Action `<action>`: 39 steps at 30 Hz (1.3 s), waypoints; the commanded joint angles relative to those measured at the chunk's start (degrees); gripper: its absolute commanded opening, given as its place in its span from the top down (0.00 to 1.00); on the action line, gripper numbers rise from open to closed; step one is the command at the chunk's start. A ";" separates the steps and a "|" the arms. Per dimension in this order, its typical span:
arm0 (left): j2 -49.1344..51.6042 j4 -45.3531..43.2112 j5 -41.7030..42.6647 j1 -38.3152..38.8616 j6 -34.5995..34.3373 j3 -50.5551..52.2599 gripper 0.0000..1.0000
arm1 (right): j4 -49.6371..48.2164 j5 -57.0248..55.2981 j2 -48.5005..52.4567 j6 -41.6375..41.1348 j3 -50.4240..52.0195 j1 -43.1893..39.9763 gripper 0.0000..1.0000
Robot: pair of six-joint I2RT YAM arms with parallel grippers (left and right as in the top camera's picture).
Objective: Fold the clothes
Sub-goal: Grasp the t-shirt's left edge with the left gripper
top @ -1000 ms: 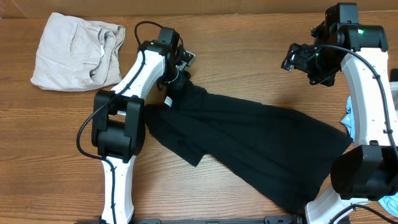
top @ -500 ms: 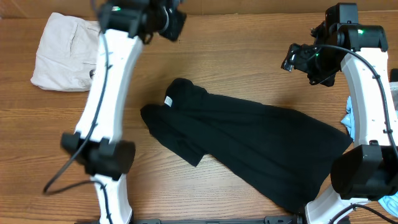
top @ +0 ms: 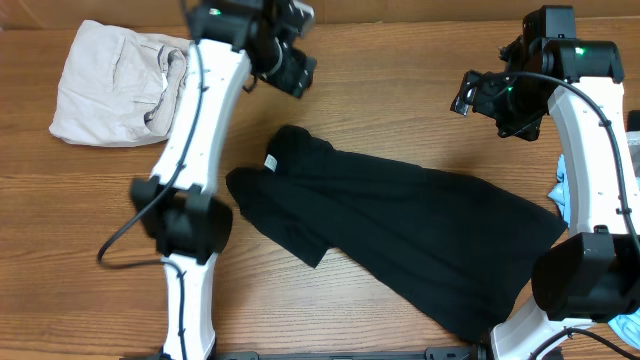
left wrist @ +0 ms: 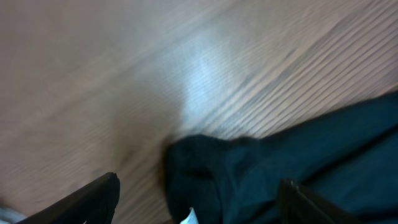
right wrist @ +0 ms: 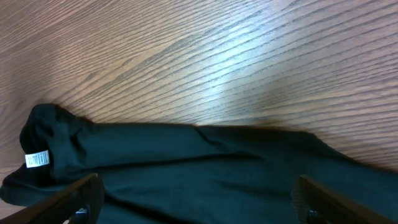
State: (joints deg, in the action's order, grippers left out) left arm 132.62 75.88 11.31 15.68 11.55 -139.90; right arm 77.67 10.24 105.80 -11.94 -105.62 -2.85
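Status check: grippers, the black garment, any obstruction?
Left gripper open, empty, clear of the black garment. Right gripper open, empty, hovering. The black garment spread out, not yet folded. Off-white garment apart, far left; nothing blocking.

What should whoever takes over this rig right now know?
Left claw: open, empty, raised near the label end of the black garment.
Right claw: open, empty, raised off the cloth.
Off-white garment: loosely folded, far left of the table.
Light-blue garment: mostly hidden behind the right arm.
Done: nothing evident on the black one; it lies rumpled.
Left: fold it, then probably the light-blue one.
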 commanded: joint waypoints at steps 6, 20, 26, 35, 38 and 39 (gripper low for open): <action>11.04 2.14 0.59 2.73 2.21 0.37 0.21 | -0.15 -0.17 0.00 0.46 0.31 0.20 0.00; 19.54 4.31 -4.94 3.04 -0.07 0.57 0.34 | -0.22 -0.20 0.00 1.55 0.31 0.20 0.00; 19.54 4.48 -7.06 3.10 -1.40 0.59 0.50 | -0.37 -0.17 0.00 1.53 0.31 0.20 0.00; 19.91 3.58 -7.69 3.15 -3.08 1.92 0.96 | -0.42 -0.17 0.00 1.53 0.31 0.20 0.00; 19.61 3.21 -10.82 3.08 -6.97 1.07 0.96 | -0.42 -0.17 0.00 1.53 0.31 0.20 0.00; 19.47 3.63 -11.82 2.95 -7.85 0.20 0.96 | -0.39 -0.17 0.00 1.53 0.31 0.20 0.00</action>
State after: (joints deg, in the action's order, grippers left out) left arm 150.67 79.59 3.99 18.70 7.90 -138.82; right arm 77.56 10.24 105.80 -10.66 -105.62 -2.85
